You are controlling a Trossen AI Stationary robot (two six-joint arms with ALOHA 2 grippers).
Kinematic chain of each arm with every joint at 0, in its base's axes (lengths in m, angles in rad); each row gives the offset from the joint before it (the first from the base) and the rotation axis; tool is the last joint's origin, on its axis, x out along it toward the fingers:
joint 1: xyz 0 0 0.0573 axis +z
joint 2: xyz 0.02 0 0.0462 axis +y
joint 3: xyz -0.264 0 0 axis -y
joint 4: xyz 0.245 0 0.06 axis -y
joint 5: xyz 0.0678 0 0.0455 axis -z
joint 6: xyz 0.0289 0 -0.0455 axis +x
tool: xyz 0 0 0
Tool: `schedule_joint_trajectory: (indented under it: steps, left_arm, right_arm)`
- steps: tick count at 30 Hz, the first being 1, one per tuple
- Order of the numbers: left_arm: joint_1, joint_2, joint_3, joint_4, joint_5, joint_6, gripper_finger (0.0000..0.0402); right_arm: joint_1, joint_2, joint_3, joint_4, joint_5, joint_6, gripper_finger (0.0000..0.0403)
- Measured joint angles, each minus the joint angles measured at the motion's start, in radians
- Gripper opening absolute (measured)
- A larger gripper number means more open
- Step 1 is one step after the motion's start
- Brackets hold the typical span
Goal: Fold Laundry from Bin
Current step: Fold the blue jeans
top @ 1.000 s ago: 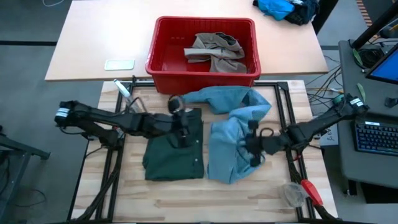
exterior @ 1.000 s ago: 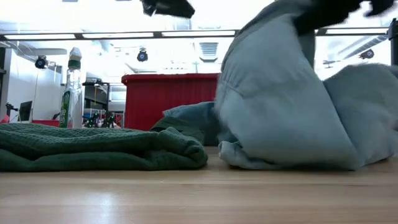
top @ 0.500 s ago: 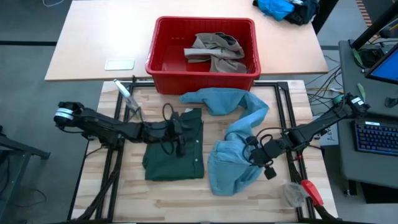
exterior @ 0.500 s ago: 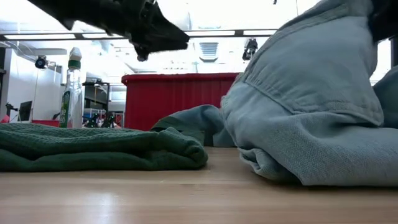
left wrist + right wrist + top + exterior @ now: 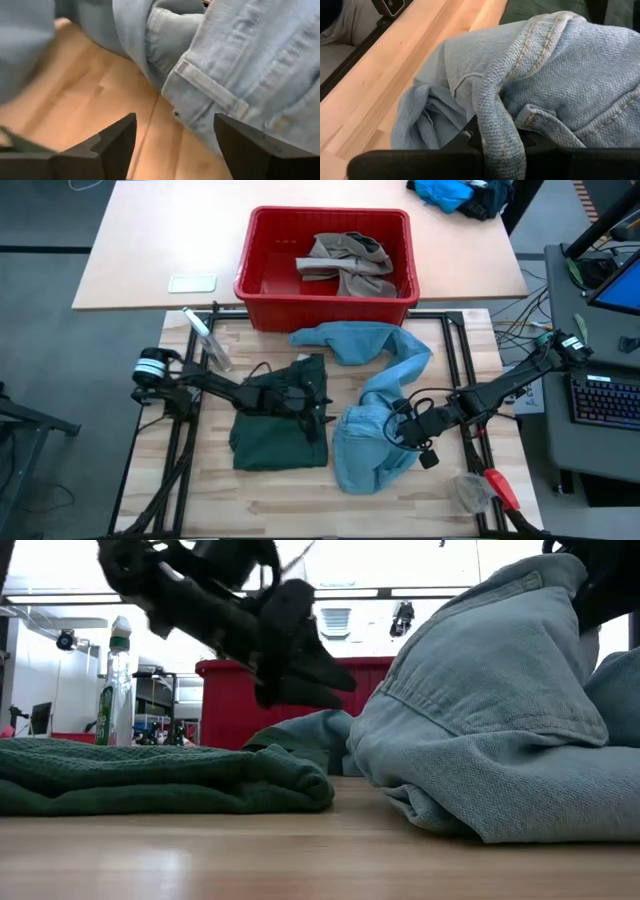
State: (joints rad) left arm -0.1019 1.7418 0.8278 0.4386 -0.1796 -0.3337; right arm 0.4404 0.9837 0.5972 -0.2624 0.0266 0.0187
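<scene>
Pale wooden planks form the table [image 5: 270, 490], framed by black rails, with a smooth beige tabletop butting against its far edge. On the planks the light blue denim trousers [image 5: 375, 405] lie in a rumpled heap right of centre, one leg trailing up toward the bin; the weave is coarse twill with raised double-stitched seams and a belt loop [image 5: 212, 90] showing in the left wrist view. Just left of them the dark green shirt sits as a neat, flat rectangle of waffle-textured knit, near the denim, though whether the two touch cannot be told. The bin [image 5: 255, 265], a glossy red plastic tub with a rolled rim and sloping walls, stands on the beige top beyond both garments, and a crumpled khaki-taupe piece [image 5: 345, 262] rests inside toward its right side. The right gripper [image 5: 412, 435] is clenched on a thick fold of the denim trousers, lifting the waistband edge so the cloth humps up in the low view. The left gripper [image 5: 318, 415] hovers over the right edge of the green shirt, its jaws spread wide and empty, angled toward the denim. A clear plastic bottle [image 5: 205, 338] stands at the table's left rear corner, and a bright blue cloth heap [image 5: 445, 192] lies far off beyond the bin.
</scene>
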Motion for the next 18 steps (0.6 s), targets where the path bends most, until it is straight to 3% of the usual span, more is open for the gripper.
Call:
schedule_joint_trajectory:
  steps: [7, 12, 18]
  left_arm:
    - [0.029, 0.085, 0.060, 0.049, 0.202, -0.121, 0.0271]
    - [0.048, 0.134, 0.065, 0.057, 0.221, -0.207, 0.0272]
    - [0.048, 0.228, 0.065, 0.297, 0.263, -0.208, 0.0271]
  right_arm:
    - [0.000, 0.000, 0.000, 0.007, 0.000, 0.008, 0.0022]
    - [-0.001, 0.001, 0.000, 0.015, 0.003, 0.007, 0.0023]
    - [0.000, 0.001, -0.002, 0.036, 0.002, -0.009, 0.0023]
